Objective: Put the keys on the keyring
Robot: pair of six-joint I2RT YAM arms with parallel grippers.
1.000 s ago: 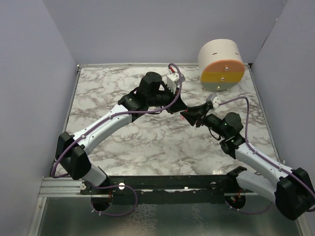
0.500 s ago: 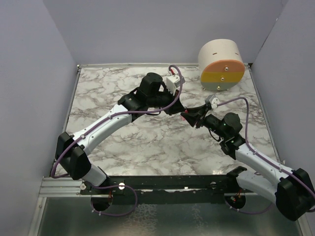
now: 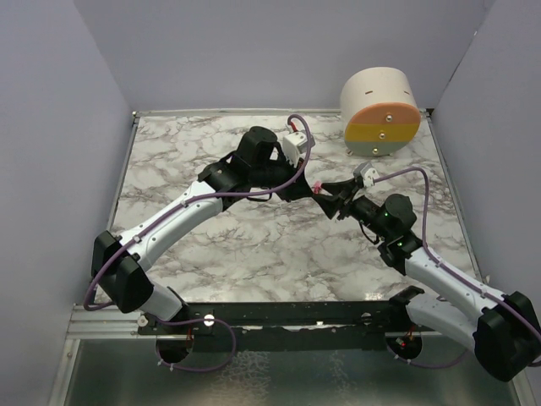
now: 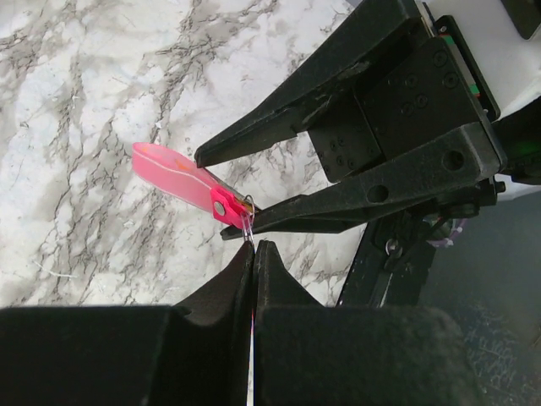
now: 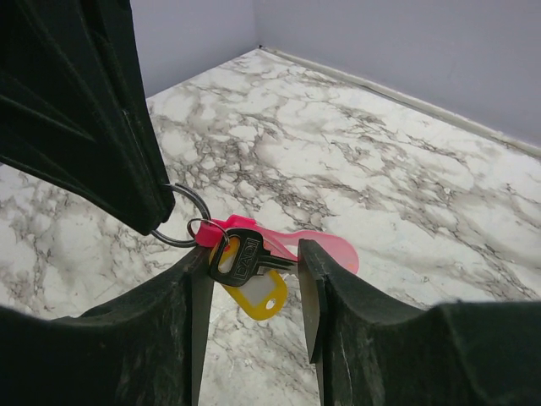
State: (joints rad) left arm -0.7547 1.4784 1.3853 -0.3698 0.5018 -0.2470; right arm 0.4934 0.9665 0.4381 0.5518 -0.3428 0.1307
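My left gripper (image 3: 304, 191) is shut on a thin steel keyring (image 5: 181, 216), which also shows in the left wrist view (image 4: 248, 227), and holds it above the table. A pink elongated key tag (image 4: 179, 179), a yellow key tag (image 5: 259, 296) and a black-headed key (image 5: 241, 255) hang from the ring. My right gripper (image 3: 331, 201) faces the left one with its jaws apart. The black-headed key lies across the gap between its fingers (image 5: 196, 292). The pink tag shows between the grippers in the top view (image 3: 314, 187).
A big cream, orange, yellow and grey cylinder (image 3: 381, 112) stands at the back right of the marble table (image 3: 211, 245). Grey walls close off the left, back and right sides.
The left gripper has shifted slightly left and down. The left wrist has turned a little, and the pink tag shows a bit more clearly between the grippers.
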